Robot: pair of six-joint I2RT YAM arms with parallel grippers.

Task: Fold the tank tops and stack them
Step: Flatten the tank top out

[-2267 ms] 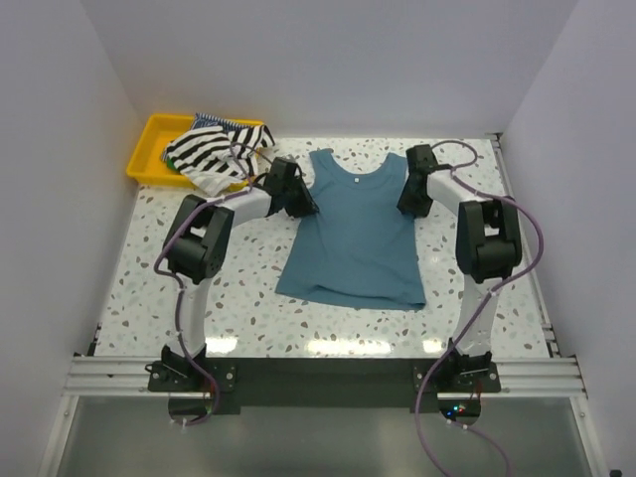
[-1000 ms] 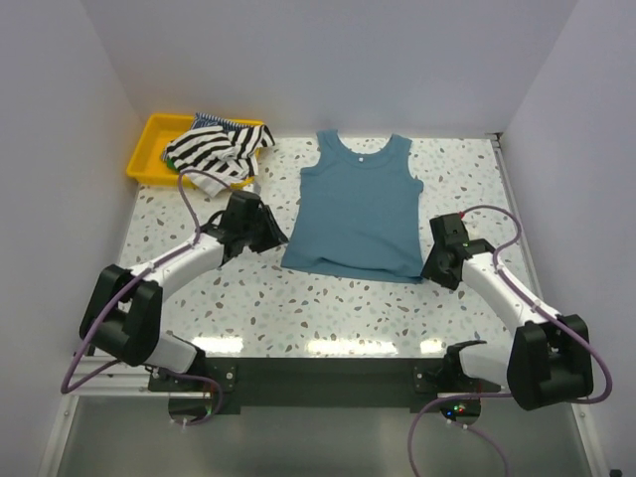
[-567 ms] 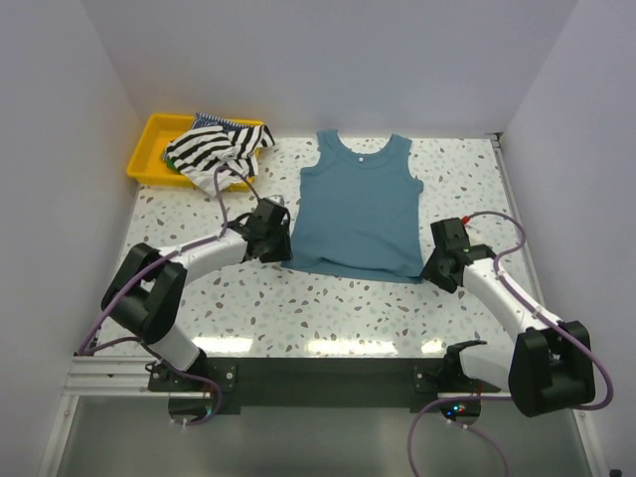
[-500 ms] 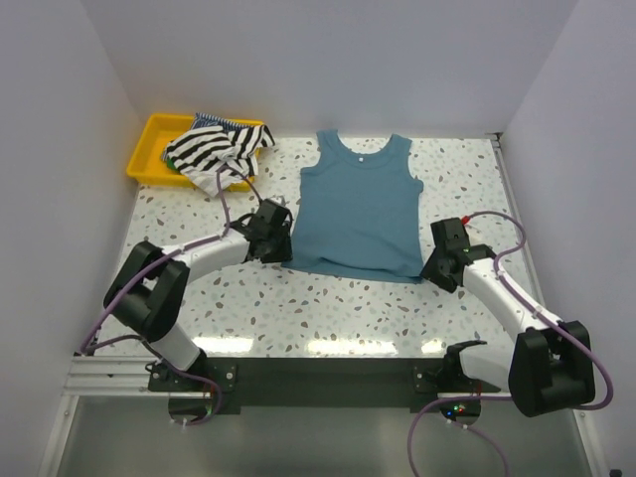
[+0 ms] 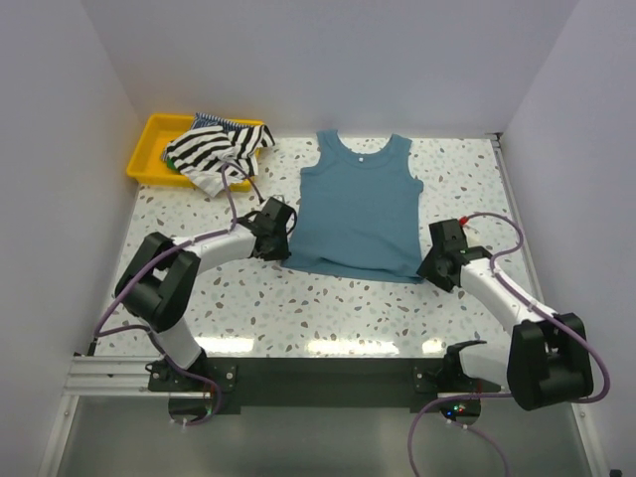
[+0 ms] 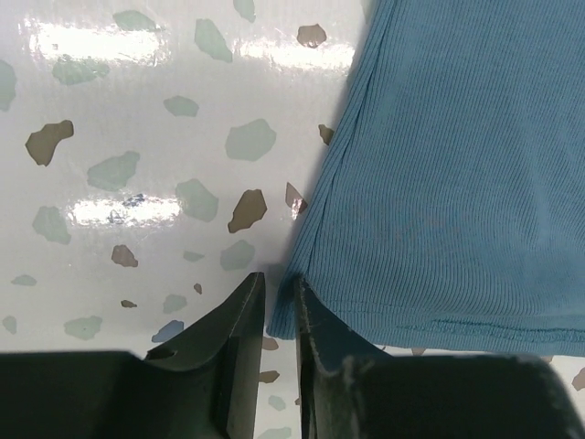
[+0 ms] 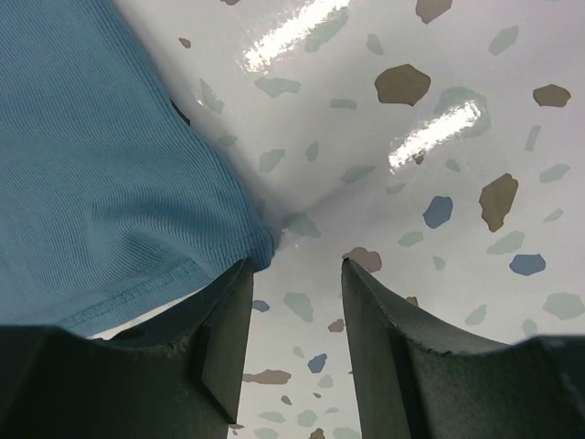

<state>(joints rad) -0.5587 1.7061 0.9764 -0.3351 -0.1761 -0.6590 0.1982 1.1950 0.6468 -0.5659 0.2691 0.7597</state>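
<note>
At the far left corner of the speckled table [image 5: 328,308], a yellow tray [image 5: 145,149] is seen, and a black-and-white striped tank top [image 5: 214,149] is heaped in it, crumpled and spilling over the tray's right rim. A strip of finely blue-striped cloth [image 5: 212,121] is glimpsed at the far edge of that heap; how it lies cannot be told.

Further right, the left gripper [image 5: 282,238] is lowered to the table at the near left corner of the teal-blue tank top [image 5: 358,209]. From the left wrist view, its fingers [image 6: 239,347] are seen drawn close together, and the corner of the hem [image 6: 281,315] lies in the narrow gap between them, but the left gripper [image 6: 281,291] is still closing and not yet clamped on the cloth.

The teal-blue tank top is spread flat in the middle of the table, straps and scoop neck towards the far wall, hem towards the arm bases.

At its near right corner, the right gripper [image 5: 429,266] is set low over the table. From the right wrist view, its fingers [image 7: 219,338] are held well apart with bare table between them; the hem corner of the tank top [image 7: 101,174] lies just beside the left-hand finger, and nothing is grasped by the right gripper [image 7: 294,267].
</note>
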